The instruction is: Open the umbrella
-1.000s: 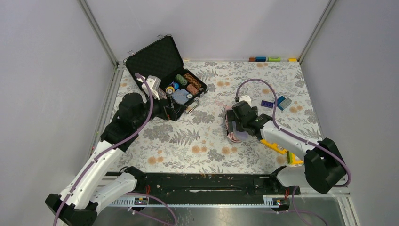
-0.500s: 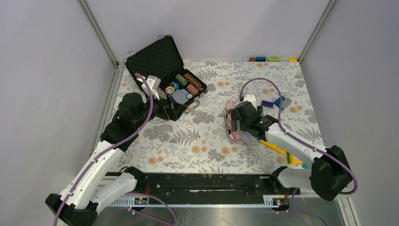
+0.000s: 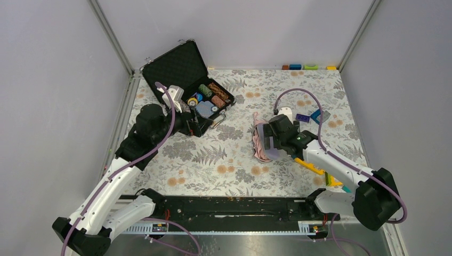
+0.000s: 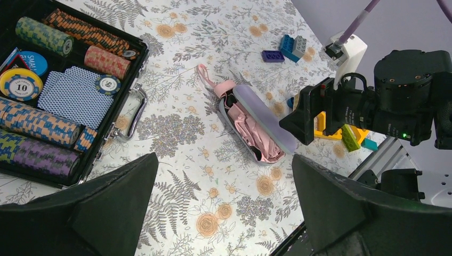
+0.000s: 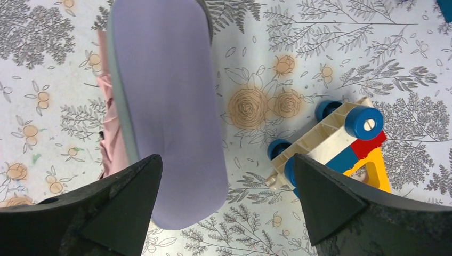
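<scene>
**Umbrella folded on the cloth, both pincers wide apart**

Here is the compact folding umbrella with the pale pink canopy [image 4: 246, 127]: closed and lying flat on the flower-printed tablecloth [image 3: 213, 162], right of centre. Its crumpled pink fabric shows a little black inside, and a thin pink strap loop [image 4: 204, 74] trails off its far end. The umbrella lies inside an open lilac-grey case, whose lid is folded back on the right side.

The right gripper [image 5: 225, 160] hangs directly over that pair. Its two dark fingers [image 5: 106, 213] stand wide apart, and the near end of the lid shows in the gap between them, untouched and unclamped. The pink fabric peeks out at the lid's left edge. Just to the right of the case sits a toy vehicle built of white, red and yellow blocks with blue wheels [image 5: 333, 136].

Over on the left, the left gripper [image 4: 224, 157] is spread apart too, holding nothing, well clear of the umbrella. It hovers beside the open black case of poker chips and cards [image 3: 178, 66].
</scene>
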